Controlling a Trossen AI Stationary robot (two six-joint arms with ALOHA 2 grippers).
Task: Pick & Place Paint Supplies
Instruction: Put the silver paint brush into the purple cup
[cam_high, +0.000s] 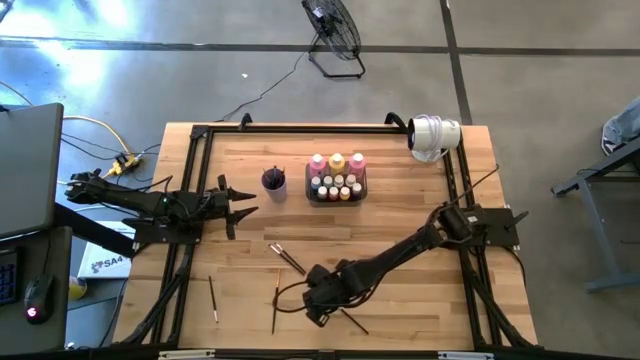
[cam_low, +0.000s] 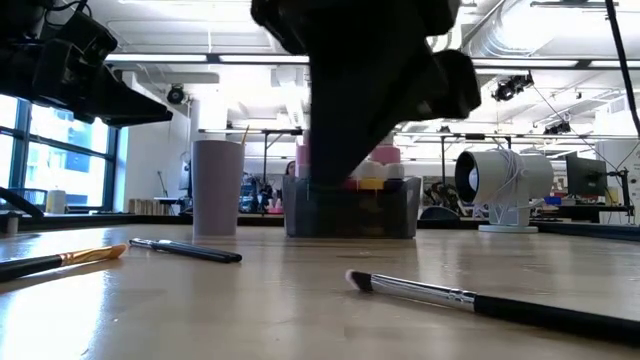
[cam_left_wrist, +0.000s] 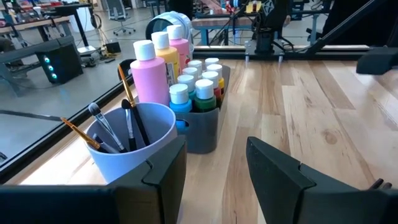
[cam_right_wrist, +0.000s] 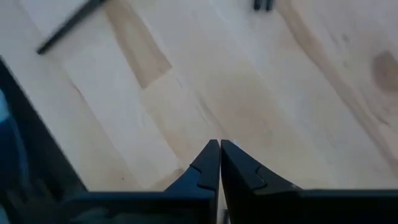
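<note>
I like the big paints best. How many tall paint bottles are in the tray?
3, in one row in the tray: a pink bottle at the left, a yellow-orange bottle in the middle, a second pink bottle at the right. None looks hidden.

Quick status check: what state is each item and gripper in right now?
Left gripper: jaws open, empty, facing the purple cup.
Right gripper: jaws shut, nothing between them, above bare wood.
Purple cup: upright, holding brushes.
Tray: filled with capped paint bottles.
Loose brushes: lying flat on the table.
</note>
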